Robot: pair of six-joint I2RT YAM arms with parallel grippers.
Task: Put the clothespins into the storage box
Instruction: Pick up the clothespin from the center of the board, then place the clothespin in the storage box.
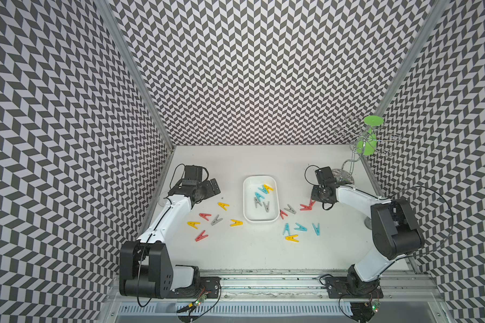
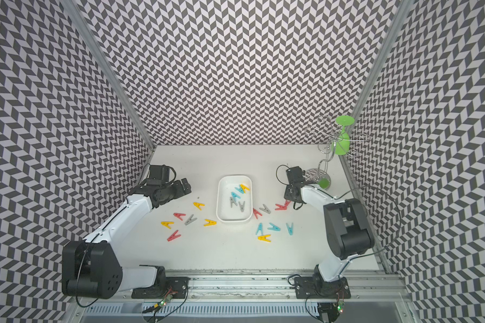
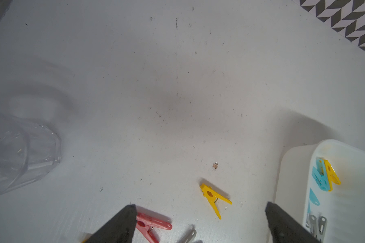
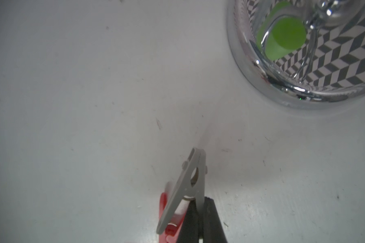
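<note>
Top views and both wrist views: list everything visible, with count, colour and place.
storage box: one, white, centre of table.
clothespins in box: five; two blue, two grey, one yellow.
clothespins left of box: six on table; three yellow, two red, one grey.
clothespins right of box: at least seven on table; three blue, two red, one grey, one yellow.
held clothespin: one, grey, in right end effector.
clear cup: one, transparent, beside left arm.
wire rack: one, chrome, back right corner.
green glass: one, hanging upside down on rack.
left end effector: open, empty.
right end effector: shut on held clothespin.
</note>
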